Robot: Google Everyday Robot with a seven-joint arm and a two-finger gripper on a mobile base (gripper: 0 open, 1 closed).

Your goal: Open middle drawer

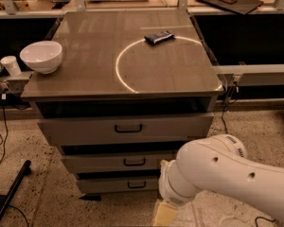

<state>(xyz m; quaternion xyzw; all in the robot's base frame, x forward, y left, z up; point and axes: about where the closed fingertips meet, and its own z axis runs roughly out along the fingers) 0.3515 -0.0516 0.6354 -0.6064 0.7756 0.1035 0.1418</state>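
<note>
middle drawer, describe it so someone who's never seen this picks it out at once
On the grey cabinet with the white bowl on top, three drawers stack down the front; the gripper sits low to their right. The middle drawer is the second one: lower-fronted than the top drawer, smaller black handle, above the bottom drawer.

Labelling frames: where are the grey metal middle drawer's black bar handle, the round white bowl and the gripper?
middle drawer handle (134, 161), camera view, bar's centre.
white bowl (41, 52), camera view, its inside.
gripper (164, 213), camera view, pale tip at bottom edge.
</note>
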